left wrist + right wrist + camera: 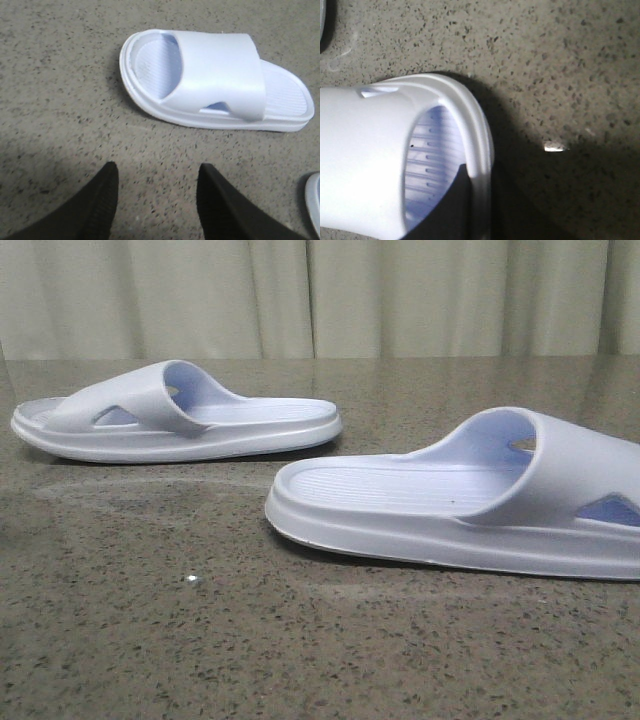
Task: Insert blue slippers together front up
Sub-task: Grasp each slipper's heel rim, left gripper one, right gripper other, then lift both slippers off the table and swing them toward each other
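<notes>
Left slipper (180,420): lies flat, sole down, on the speckled grey desk (180,640), at the far left of the front view, its wide strap toward the left end and a triangular cutout showing in the strap's side.
Left hand (157,200): hangs above the bare desk just short of the left slipper (215,82); its two dark fingers (102,200) stand apart, released, touching nothing.
Gap between slippers: the two are near each other but apart, with bare desk between them.
Right slipper (470,500): rests sole down, nearer the camera and to the right, strap at its right end, partly cut off by the frame edge.
Right hand: only a dark shape shows in the right wrist view, at the rim of the right slipper (380,165); I cannot tell whether it is clenched or released.
Curtain (320,295): pale folds behind the desk.
</notes>
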